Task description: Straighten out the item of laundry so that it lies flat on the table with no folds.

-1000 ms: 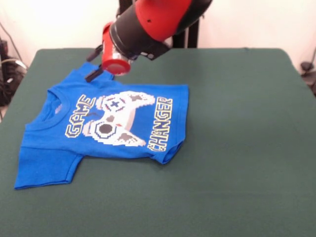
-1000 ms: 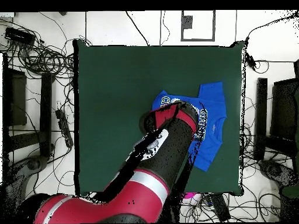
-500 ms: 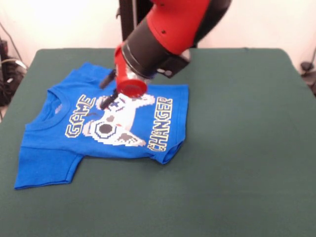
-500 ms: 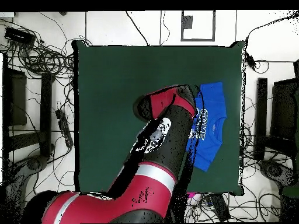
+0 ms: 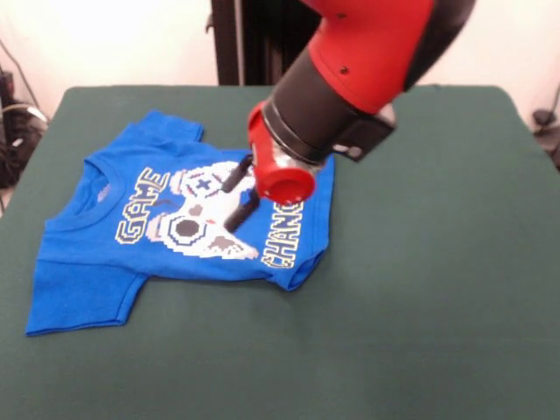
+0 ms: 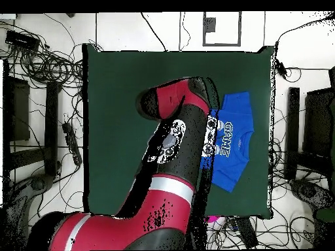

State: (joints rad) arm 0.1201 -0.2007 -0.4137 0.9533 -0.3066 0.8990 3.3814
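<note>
The item of laundry, a bright blue T-shirt (image 5: 83, 284), lies print-up on the left half of the dark green table (image 5: 437, 306). Its collar points left and its hem points right. The hem corner nearest the camera (image 5: 297, 269) is rolled under, and the far sleeve (image 5: 171, 129) is flat. My gripper (image 5: 237, 196) hovers over the controller print and the "CHANGER" lettering, its two black fingers (image 5: 234, 178) apart and holding nothing. In the overhead view the shirt (image 6: 237, 140) lies at the table's (image 6: 118, 117) right side, and my arm (image 6: 180, 150) hides its left part and the gripper.
The black pedestal column (image 5: 254, 39) stands behind the table's far edge. In the overhead view, cables and dark equipment (image 6: 39, 72) ring the table on the floor.
My gripper has moved from the shirt's far sleeve across the print towards the hem, nearer the front camera. The shirt has not visibly shifted.
</note>
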